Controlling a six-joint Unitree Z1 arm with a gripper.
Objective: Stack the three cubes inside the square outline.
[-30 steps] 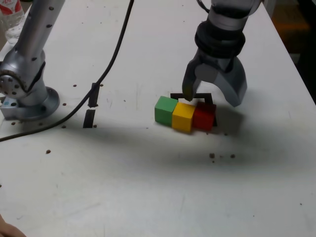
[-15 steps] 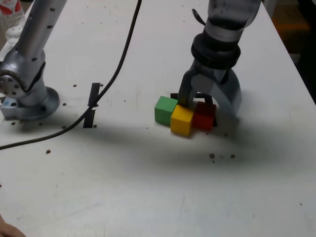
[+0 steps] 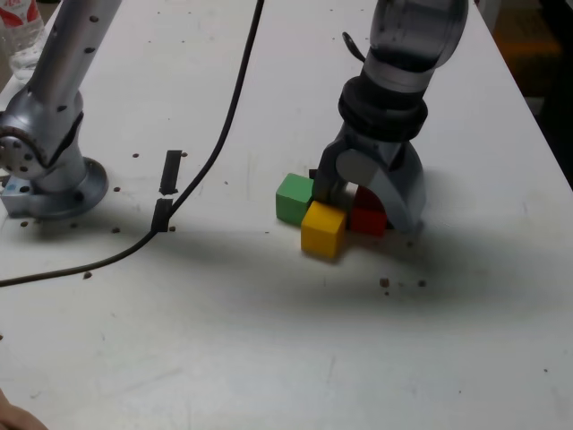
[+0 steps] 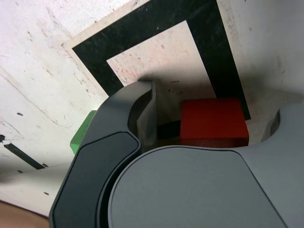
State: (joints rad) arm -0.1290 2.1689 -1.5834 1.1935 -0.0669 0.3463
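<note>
Hand (image 3: pixel 367 199) astride red cube (image 4: pixel 213 118), partly over square outline's (image 4: pixel 142 33) edge.

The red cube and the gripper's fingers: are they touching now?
Apart from one finger: the wrist view shows bare white surface and black tape between it and the red cube. The other finger's contact cannot be told; the gripper straddles the cube.

One of two arms is seen reaching down from the top of the exterior view, wrist near vertical, gripper (image 3: pixel 365 208) pointed at the table. The jaws are spread wide, tips at table level. One grey finger (image 4: pixel 145 114) is shown in the wrist view, the other cut off at the frame edge.
</note>
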